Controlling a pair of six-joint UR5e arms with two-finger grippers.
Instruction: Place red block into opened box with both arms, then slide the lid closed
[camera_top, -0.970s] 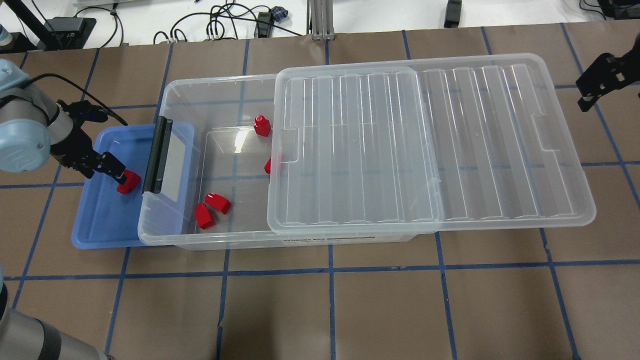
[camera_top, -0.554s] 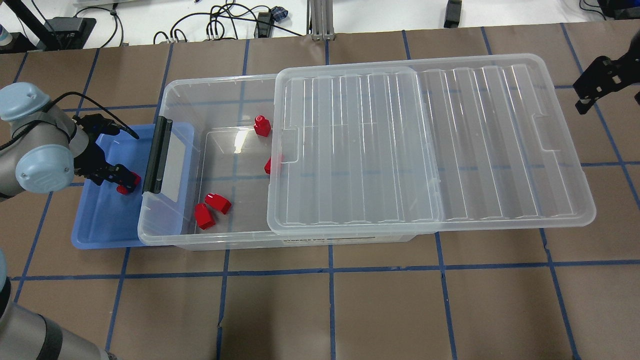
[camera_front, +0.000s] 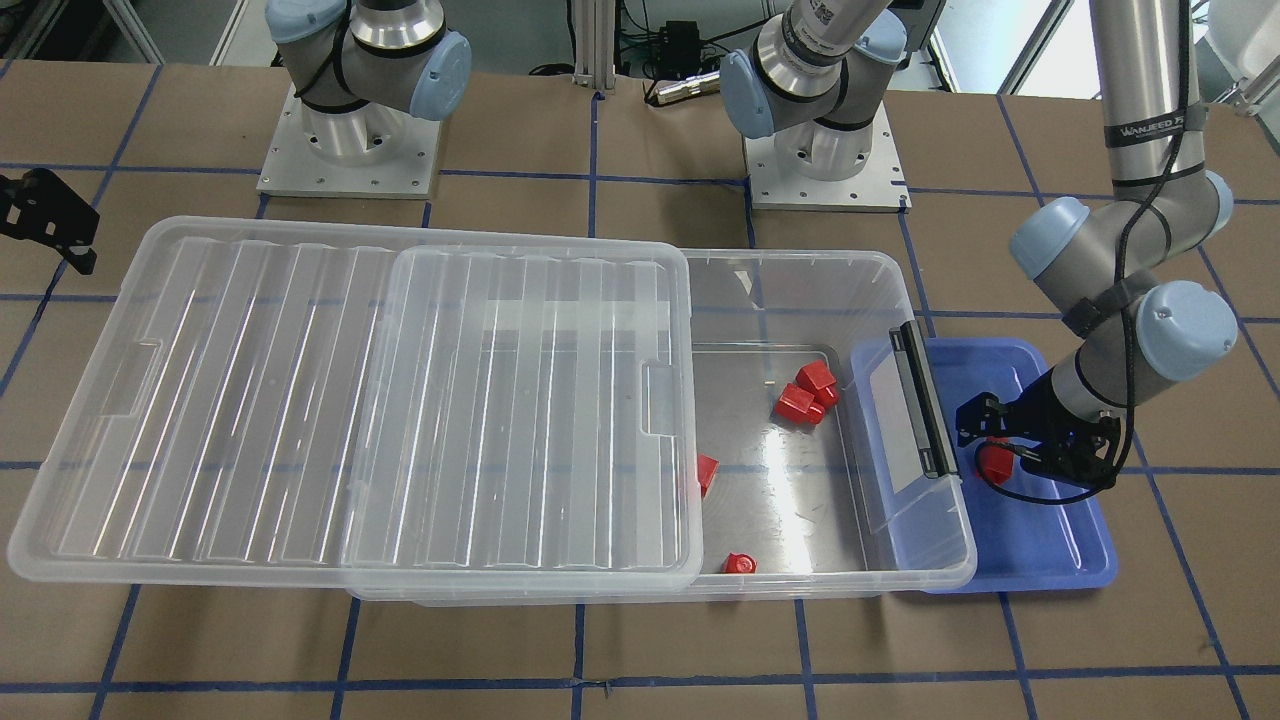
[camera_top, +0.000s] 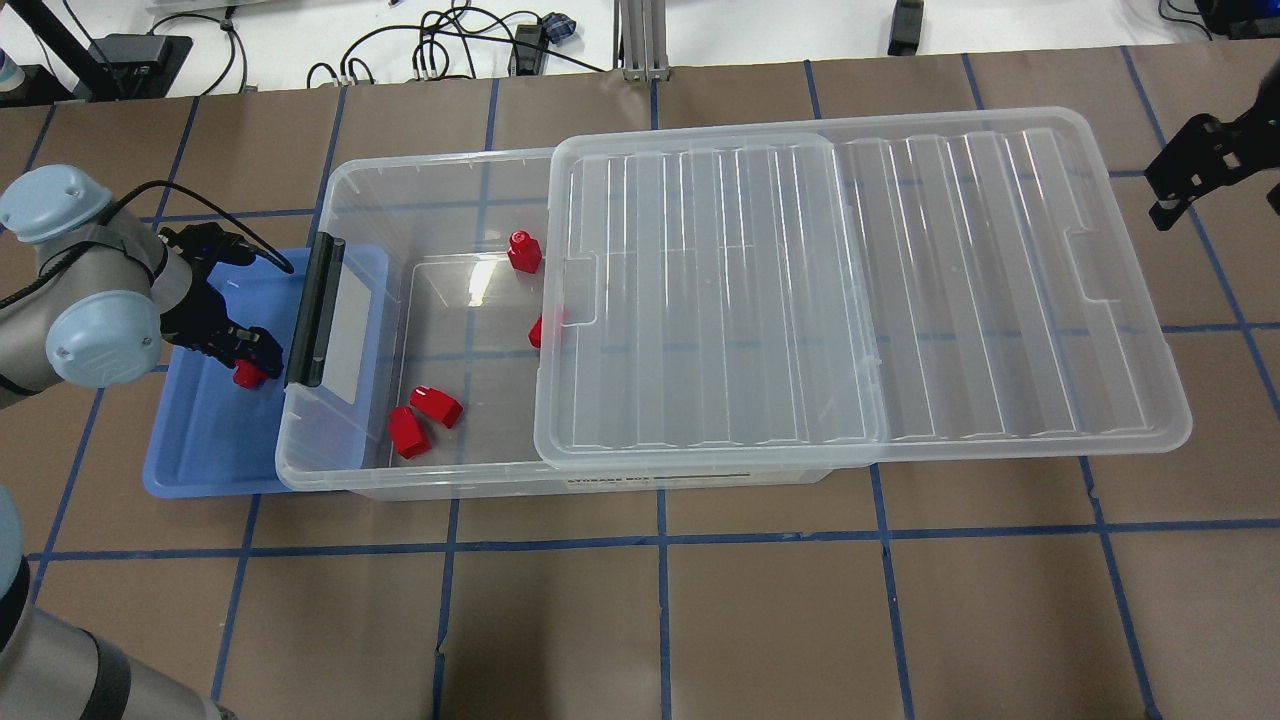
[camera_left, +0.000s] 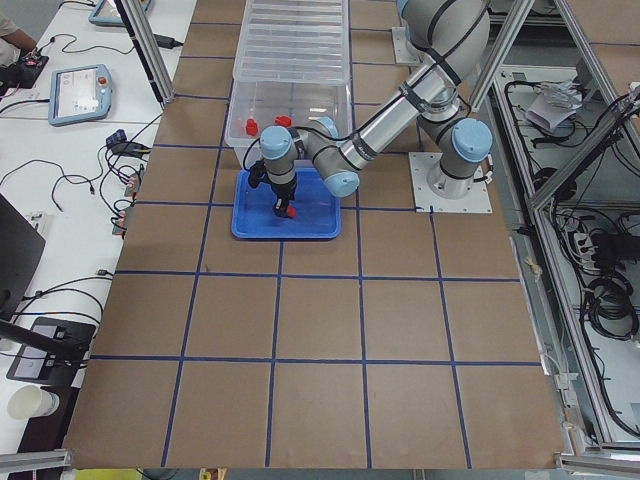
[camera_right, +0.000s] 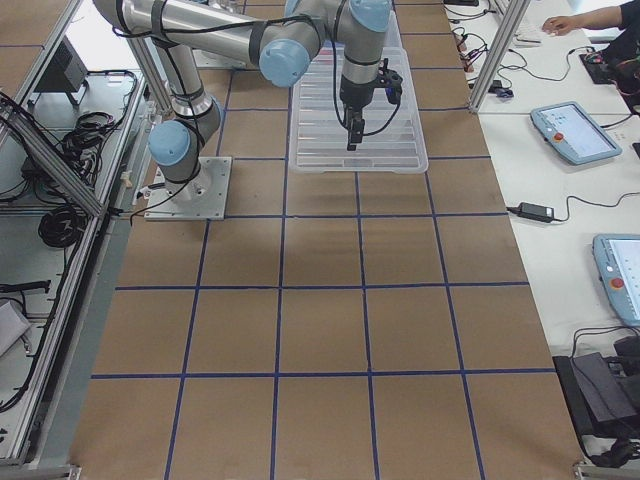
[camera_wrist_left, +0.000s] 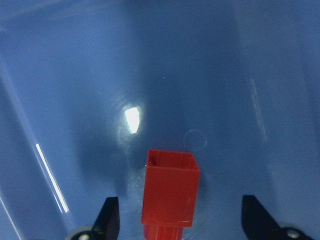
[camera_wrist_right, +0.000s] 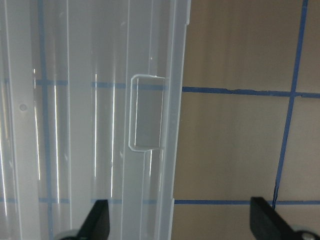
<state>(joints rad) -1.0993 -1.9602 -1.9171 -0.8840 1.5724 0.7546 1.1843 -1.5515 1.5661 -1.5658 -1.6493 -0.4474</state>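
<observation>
A red block (camera_top: 247, 376) (camera_front: 995, 463) (camera_wrist_left: 170, 195) rests on the floor of the blue tray (camera_top: 200, 450). My left gripper (camera_top: 255, 352) (camera_front: 985, 440) (camera_wrist_left: 182, 217) stands over it, open, with a finger on each side and clear gaps to the block. The clear box (camera_top: 440, 160) (camera_front: 800, 258) is uncovered at its black handle (camera_top: 318, 310) end. The lid (camera_top: 1000, 280) (camera_front: 250, 400) (camera_wrist_right: 75, 125) is slid back and overhangs the other end. My right gripper (camera_top: 1175, 195) (camera_front: 50, 225) (camera_wrist_right: 182, 220) hovers open beside the lid's far notch.
Several red blocks lie in the uncovered part of the box (camera_top: 523, 252) (camera_top: 435, 405) (camera_top: 408, 432), and one sits partly under the lid edge (camera_top: 545, 328). The box's handle end overlaps the blue tray (camera_front: 1050, 550). Cables and equipment lie beyond the table's far edge.
My left wrist has swung in toward the box and the gripper now covers more of the red block in the tray. The right gripper drifted slightly. Box and lid stayed put.
</observation>
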